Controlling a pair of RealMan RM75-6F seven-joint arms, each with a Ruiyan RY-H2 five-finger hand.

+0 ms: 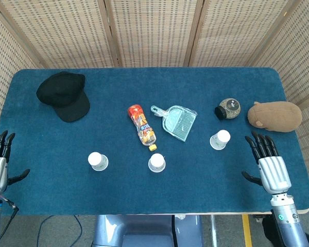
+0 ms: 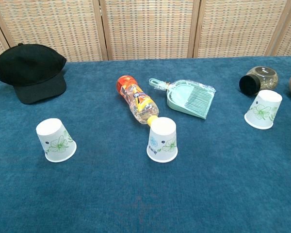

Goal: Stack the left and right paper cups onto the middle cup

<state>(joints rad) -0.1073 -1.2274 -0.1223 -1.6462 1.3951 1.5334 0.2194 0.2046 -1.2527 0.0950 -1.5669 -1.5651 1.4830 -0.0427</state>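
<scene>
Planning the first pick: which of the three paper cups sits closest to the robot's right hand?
The right paper cup, just in front of the dark jar. It stands near the right hand; the middle cup and left cup are farther away.

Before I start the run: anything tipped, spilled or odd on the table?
Nothing spilled or damaged. The bottle lies on its side, its yellow cap next to the middle cup. The jar also lies on its side behind the right cup. All three cups, including the left cup, stand upside down, as stacking needs.
</scene>
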